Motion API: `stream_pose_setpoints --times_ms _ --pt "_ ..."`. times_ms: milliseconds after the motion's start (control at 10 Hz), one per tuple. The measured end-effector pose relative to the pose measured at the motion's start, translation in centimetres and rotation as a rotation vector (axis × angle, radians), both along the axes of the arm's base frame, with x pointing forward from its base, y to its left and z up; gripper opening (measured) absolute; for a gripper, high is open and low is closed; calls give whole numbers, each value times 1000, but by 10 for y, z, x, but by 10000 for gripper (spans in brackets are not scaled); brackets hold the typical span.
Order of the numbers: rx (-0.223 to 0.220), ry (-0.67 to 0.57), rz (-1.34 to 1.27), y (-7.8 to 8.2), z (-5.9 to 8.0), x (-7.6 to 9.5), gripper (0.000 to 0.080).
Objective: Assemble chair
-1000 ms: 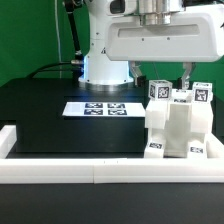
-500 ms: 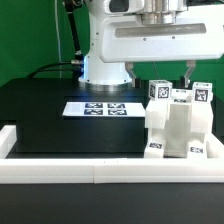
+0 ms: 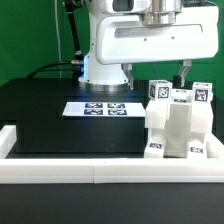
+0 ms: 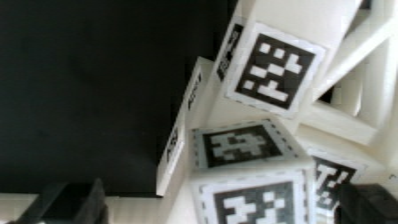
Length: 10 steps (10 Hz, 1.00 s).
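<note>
The partly built white chair (image 3: 180,125) stands on the black table at the exterior view's right, close to the front rail. Tagged posts stick up from its top. My gripper (image 3: 156,74) hangs just above the chair's top, open wide and empty. One of its fingers (image 3: 129,72) is left of the chair top and the other is above its middle. In the wrist view the chair's tagged white pieces (image 4: 267,80) fill the right half of the frame. The tagged top lies between the two dark fingertips of my gripper (image 4: 222,205), and nothing is gripped.
The marker board (image 3: 100,108) lies flat on the black table, left of the chair. A long low white border rail (image 3: 80,172) runs along the table's front and left edge. The arm's white base (image 3: 100,65) stands behind the marker board.
My gripper has shifted a little toward the exterior view's left above the chair. The chair has not moved.
</note>
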<state>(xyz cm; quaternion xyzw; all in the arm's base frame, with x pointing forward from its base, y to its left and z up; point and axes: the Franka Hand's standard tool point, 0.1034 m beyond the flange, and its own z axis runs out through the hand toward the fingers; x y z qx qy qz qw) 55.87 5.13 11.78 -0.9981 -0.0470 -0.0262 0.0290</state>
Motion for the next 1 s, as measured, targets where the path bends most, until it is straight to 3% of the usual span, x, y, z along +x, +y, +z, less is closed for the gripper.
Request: stream_pose_setpoints --times_ms 200,300,500,1000 --pt "0 0 -5 0 0 0 376" --pt "2 2 -36 0 0 0 283" --pt "4 4 -73 0 0 0 284" --pt "27 34 -514 4 0 -1 284"
